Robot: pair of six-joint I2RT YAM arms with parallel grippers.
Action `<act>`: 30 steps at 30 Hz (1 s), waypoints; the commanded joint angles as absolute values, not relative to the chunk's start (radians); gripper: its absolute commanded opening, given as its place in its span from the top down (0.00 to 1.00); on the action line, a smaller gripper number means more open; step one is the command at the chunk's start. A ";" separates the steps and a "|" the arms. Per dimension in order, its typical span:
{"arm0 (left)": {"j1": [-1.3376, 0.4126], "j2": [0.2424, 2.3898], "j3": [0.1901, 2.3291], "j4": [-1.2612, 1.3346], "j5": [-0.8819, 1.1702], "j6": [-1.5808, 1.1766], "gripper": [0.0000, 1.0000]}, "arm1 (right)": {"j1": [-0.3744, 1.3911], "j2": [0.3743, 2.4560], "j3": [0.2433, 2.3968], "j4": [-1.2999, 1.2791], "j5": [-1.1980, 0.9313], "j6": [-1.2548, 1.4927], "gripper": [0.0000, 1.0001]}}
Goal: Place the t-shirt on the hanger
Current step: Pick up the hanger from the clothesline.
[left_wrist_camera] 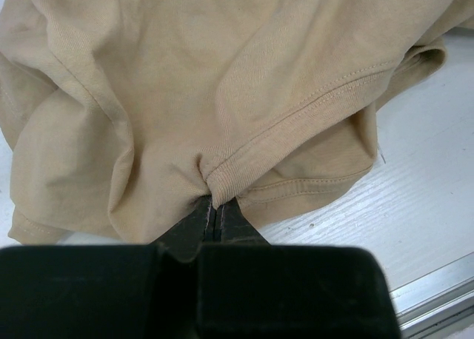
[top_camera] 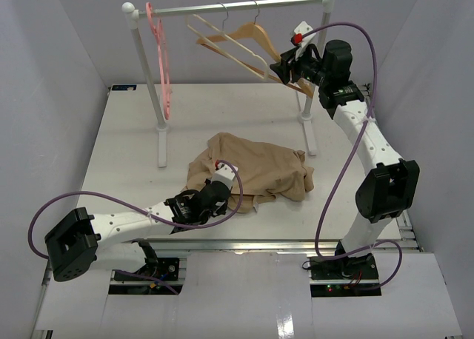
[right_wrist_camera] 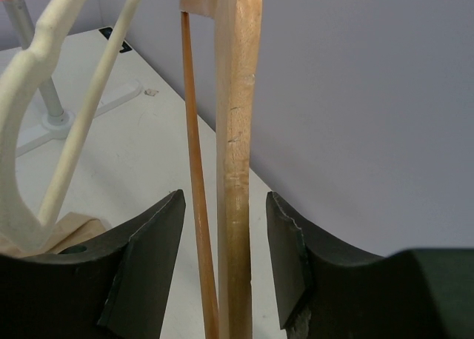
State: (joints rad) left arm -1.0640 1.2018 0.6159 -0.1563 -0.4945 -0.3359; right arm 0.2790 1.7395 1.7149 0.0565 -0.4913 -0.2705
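Note:
The tan t-shirt (top_camera: pixel 255 165) lies crumpled on the table in front of the rack. My left gripper (top_camera: pixel 209 196) is shut on its near hem; in the left wrist view the ribbed edge (left_wrist_camera: pixel 222 178) is pinched between the closed fingers. The light brown wooden hanger (top_camera: pixel 248 37) hangs by its metal hook from the rail. My right gripper (top_camera: pixel 285 66) is open around its right arm; in the right wrist view the wooden arm (right_wrist_camera: pixel 237 169) and thin crossbar (right_wrist_camera: pixel 198 206) stand between the spread fingers, not touching them.
A pink plastic hanger (top_camera: pixel 161 58) hangs at the rail's left end. A pale cream hanger (top_camera: pixel 222 47) hangs beside the wooden one, also in the right wrist view (right_wrist_camera: pixel 44 95). The white rack posts (top_camera: pixel 307 95) stand on the table. Grey walls surround the table.

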 commanded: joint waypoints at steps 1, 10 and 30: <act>-1.074 1.193 0.641 -0.147 -0.483 -0.328 1.00 | 0.287 1.771 1.793 0.100 -0.512 -0.215 0.46; -1.078 1.190 0.640 -0.147 -0.486 -0.328 1.00 | 0.323 1.843 1.890 0.041 -0.483 -0.211 0.49; -1.085 1.187 0.639 -0.149 -0.492 -0.330 1.00 | 0.339 1.825 1.877 0.059 -0.390 -0.183 0.84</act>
State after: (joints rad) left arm -1.0767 1.2022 0.6159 -0.1566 -0.4889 -0.3305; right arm 0.3378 1.8477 1.8374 0.0280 -0.4134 -0.1969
